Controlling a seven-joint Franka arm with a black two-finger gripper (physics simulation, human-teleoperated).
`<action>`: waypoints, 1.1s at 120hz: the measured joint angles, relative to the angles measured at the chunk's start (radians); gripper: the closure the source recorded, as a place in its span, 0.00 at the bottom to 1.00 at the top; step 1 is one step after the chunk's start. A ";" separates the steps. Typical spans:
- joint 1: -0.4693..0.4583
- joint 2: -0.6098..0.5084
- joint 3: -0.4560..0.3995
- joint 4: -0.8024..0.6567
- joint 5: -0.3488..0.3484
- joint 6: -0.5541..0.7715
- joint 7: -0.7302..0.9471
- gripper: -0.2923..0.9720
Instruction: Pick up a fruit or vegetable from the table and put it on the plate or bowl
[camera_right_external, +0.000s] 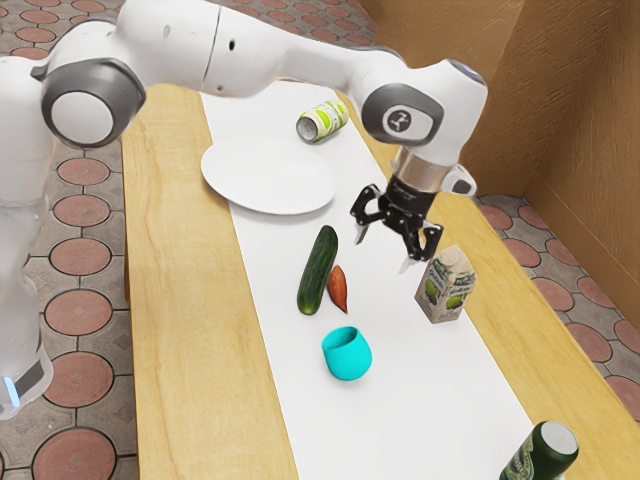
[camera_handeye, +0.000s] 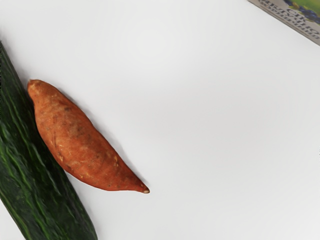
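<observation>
Your black tool (camera_right_external: 385, 245) hangs wide open. The pointy orange sweet potato (camera_right_external: 338, 288) lies just beside the long green cucumber (camera_right_external: 318, 268), lined up with it, toward the exterior view's left of your tool.

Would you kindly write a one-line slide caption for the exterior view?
Open gripper hovers beside the sweet potato and cucumber, with the white plate beyond them.
</observation>
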 joint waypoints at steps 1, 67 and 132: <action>0.000 -0.002 0.001 -0.006 -0.003 0.006 -0.008 0.23; -0.003 -0.125 0.024 -0.269 0.088 0.216 -0.380 0.23; -0.045 -0.147 0.012 -0.368 0.122 0.235 -0.602 0.23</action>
